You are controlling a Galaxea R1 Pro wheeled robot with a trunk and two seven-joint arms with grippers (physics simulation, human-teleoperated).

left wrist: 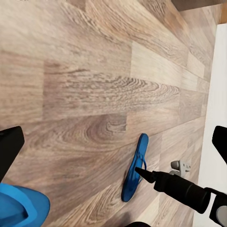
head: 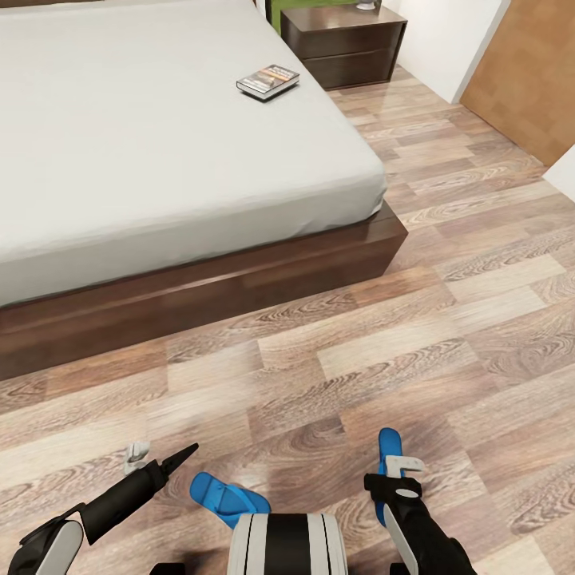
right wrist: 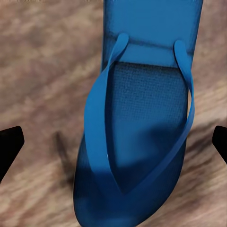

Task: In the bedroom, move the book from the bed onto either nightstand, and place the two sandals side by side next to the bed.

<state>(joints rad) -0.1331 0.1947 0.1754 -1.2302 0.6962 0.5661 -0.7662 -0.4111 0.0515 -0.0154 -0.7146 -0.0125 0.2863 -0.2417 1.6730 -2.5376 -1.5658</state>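
Right gripper (right wrist: 113,142) hung over one sandal (right wrist: 137,137), fingers spread, sandal on floor (head: 359,351). Left gripper (left wrist: 113,142) fingers spread. Book (head: 267,81) lay on bed (head: 160,144).

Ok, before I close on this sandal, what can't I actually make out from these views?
- Right sandal, head view: toe end hidden behind the right gripper.
- Same sandal, right wrist view: both ends cut off by the frame.
- Left sandal, head view: partly hidden behind the robot's trunk.
- Book: cover lettering too small to read.
- Nightstand: object on top cut off by the frame edge.
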